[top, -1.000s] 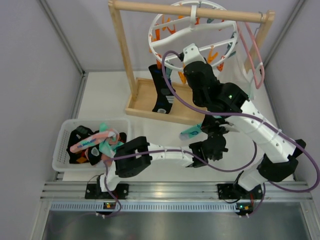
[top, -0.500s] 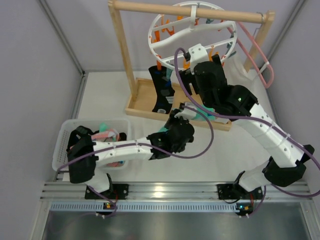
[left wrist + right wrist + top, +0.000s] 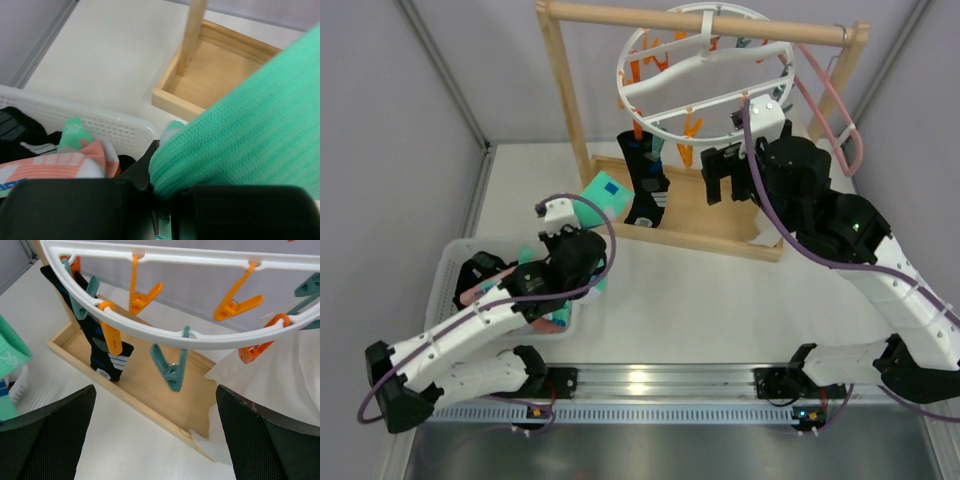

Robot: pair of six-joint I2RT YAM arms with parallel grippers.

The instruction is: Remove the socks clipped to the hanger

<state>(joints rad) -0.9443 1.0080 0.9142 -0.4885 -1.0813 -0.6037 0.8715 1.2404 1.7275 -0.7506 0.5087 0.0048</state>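
Note:
The white ring hanger [image 3: 705, 60] hangs from the wooden rack with orange and teal clips dangling. One black sock [image 3: 645, 180] stays clipped at its left side, also seen from the right wrist as the black sock [image 3: 106, 352]. My right gripper [image 3: 725, 172] is open just below the ring [image 3: 185, 337], with an empty teal clip [image 3: 170, 371] between its fingers [image 3: 45, 440]. My left gripper [image 3: 588, 222] is shut on a teal-green sock [image 3: 606, 195], which fills the left wrist view as green sock [image 3: 250, 115], just right of the basket.
A white basket [image 3: 445, 275] at the left holds black, pink and green socks [image 3: 55, 165]. The wooden rack's tray base [image 3: 690, 215] sits behind. A white cloth [image 3: 270, 390] lies at the tray's right end, and a pink wire hanger [image 3: 835, 110] hangs at the far right.
My left arm swung left and back toward the basket, carrying the green sock. My right gripper opened, letting go of that sock, and stayed under the ring.

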